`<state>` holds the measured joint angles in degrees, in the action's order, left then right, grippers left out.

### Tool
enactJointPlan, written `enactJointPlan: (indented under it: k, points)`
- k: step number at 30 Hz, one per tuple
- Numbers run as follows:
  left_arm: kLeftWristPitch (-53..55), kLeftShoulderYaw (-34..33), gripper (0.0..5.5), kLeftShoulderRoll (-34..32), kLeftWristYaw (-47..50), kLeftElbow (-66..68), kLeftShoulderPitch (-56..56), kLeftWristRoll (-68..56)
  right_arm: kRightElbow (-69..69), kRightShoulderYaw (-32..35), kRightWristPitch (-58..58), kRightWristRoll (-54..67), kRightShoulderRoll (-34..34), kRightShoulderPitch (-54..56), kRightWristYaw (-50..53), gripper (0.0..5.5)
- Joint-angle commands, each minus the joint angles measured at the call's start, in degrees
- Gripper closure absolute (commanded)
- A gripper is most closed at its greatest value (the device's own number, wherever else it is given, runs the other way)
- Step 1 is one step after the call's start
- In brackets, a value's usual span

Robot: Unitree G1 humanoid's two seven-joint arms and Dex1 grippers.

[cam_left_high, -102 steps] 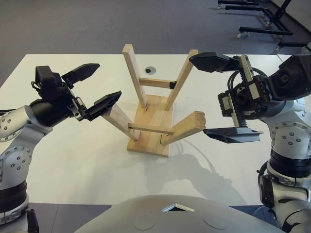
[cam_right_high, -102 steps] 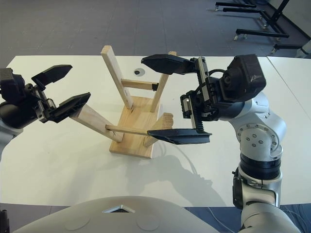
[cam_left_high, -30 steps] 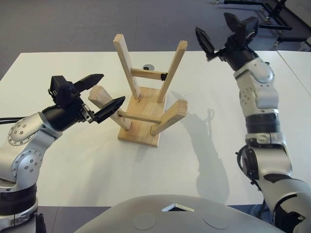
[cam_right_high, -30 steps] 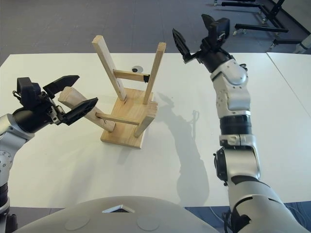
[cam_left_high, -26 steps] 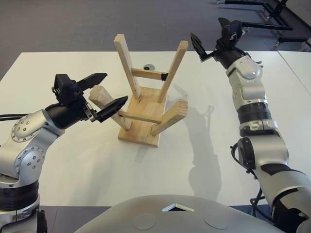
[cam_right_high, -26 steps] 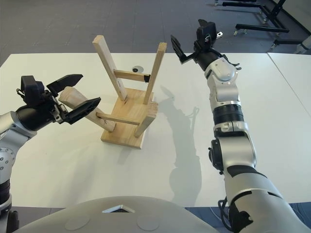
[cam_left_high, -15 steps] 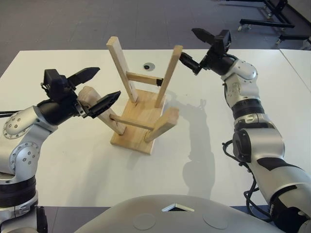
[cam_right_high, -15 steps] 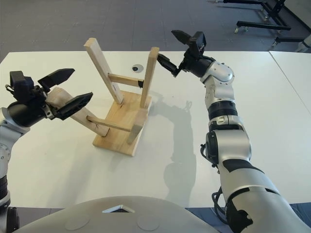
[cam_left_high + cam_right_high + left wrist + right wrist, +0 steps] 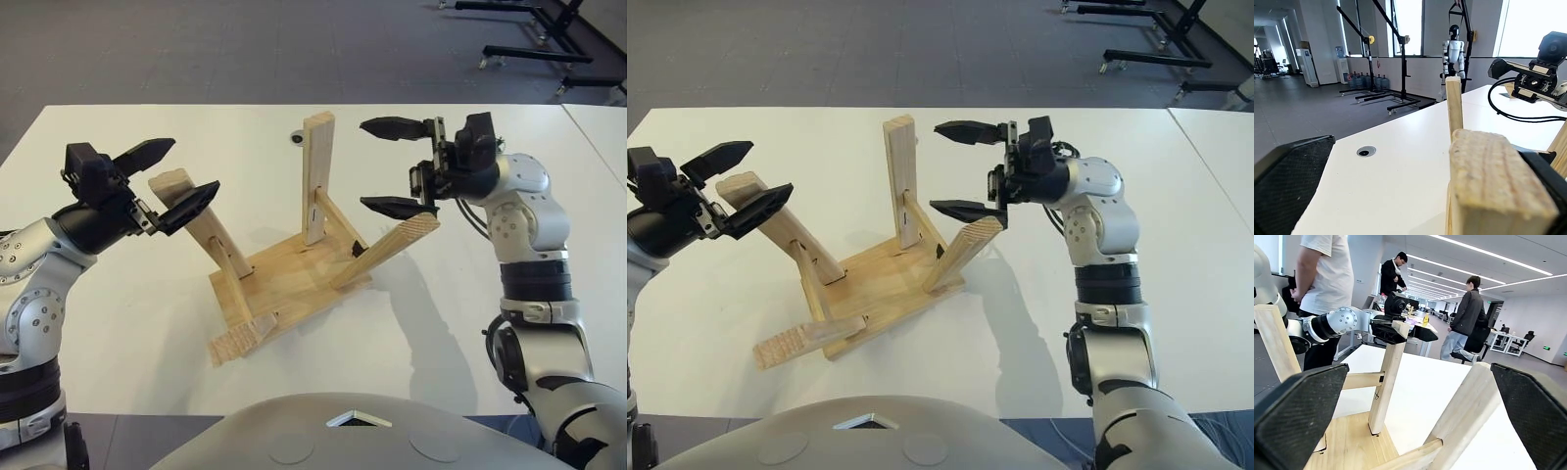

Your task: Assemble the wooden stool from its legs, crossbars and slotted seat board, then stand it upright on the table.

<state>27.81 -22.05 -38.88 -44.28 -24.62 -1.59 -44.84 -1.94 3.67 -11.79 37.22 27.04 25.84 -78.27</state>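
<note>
Stool is found inverted mid-table, seat down, legs up. Left gripper is spread wide about the left leg end, nothing clamped. Right gripper is likewise released, beside the right leg. Both are probably staged for flipping it upright.

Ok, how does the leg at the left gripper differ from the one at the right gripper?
The left leg leans left and rises steeply; the right leg leans right at a flatter slant. The left leg's tip sits between the open left gripper's fingers; the right leg's tip lies beside the open right gripper's lower finger. Both are pale square timber fixed to the seat board.
</note>
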Motion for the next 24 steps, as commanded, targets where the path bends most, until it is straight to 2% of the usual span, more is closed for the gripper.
enactJointPlan:
  k: [1, 3, 5, 8, 13, 24]
  points:
    - [1.15, -8.95, 0.10, -0.22, 0.01, -3.16, -0.58, -9.91, 3.76, 2.94, -1.45, 1.22, 1.90, -3.24, 2.88, 0.14]
    - [2.14, -14.41, 0.10, -1.54, -0.62, -3.45, -1.05, -15.78, 5.39, 3.98, -1.89, 1.83, 2.00, -4.87, 4.45, 0.14]
    - [3.72, -14.89, 0.10, -2.31, -1.55, -4.41, -2.80, -18.14, 6.14, 3.93, -1.98, 1.86, 1.56, -6.21, 5.47, 0.14]
    - [6.28, -8.38, 0.10, -0.92, -3.64, -8.73, -9.27, -17.89, 7.77, 1.96, -2.28, 1.87, 0.07, -8.45, 6.33, 0.14]
    - [6.02, 1.20, 0.10, -0.84, -5.19, -9.43, -17.83, -8.74, 11.67, -0.85, -3.51, 2.79, -1.26, -10.63, 7.42, 0.14]
    - [-2.74, 11.25, 0.10, -3.32, -6.34, 1.72, -16.46, 10.04, 15.21, -2.30, -5.52, 5.42, -1.49, -11.44, 8.96, 0.14]
